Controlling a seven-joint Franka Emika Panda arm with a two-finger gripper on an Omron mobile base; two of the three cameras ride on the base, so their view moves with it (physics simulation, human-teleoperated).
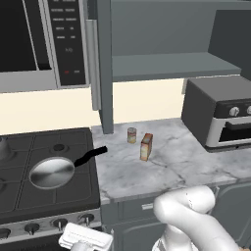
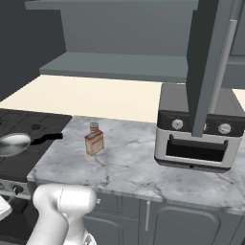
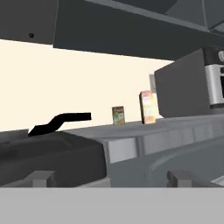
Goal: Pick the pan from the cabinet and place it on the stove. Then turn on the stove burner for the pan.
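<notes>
The shiny steel pan [image 1: 51, 172] sits flat on a front grate of the black stove [image 1: 19, 147], its black handle [image 1: 90, 156] pointing right toward the counter. The stove burner under it is hidden by the pan. My gripper [image 1: 82, 238] hangs low in front of the stove's steel knob strip [image 1: 59, 224], apart from the pan. In the hand view my gripper [image 3: 111, 179] is open and holds nothing, with the pan's handle [image 3: 61, 120] above the stove's edge. The grey cabinet [image 1: 166, 66] stands open, its shelf bare and its door [image 1: 103, 73] swung out.
A small tin can [image 1: 131, 135] and an orange carton [image 1: 146, 146] stand on the marble counter [image 1: 176, 162] right of the stove. A dark toaster oven [image 1: 220, 117] fills the counter's right end. The microwave [image 1: 44, 39] hangs above the stove.
</notes>
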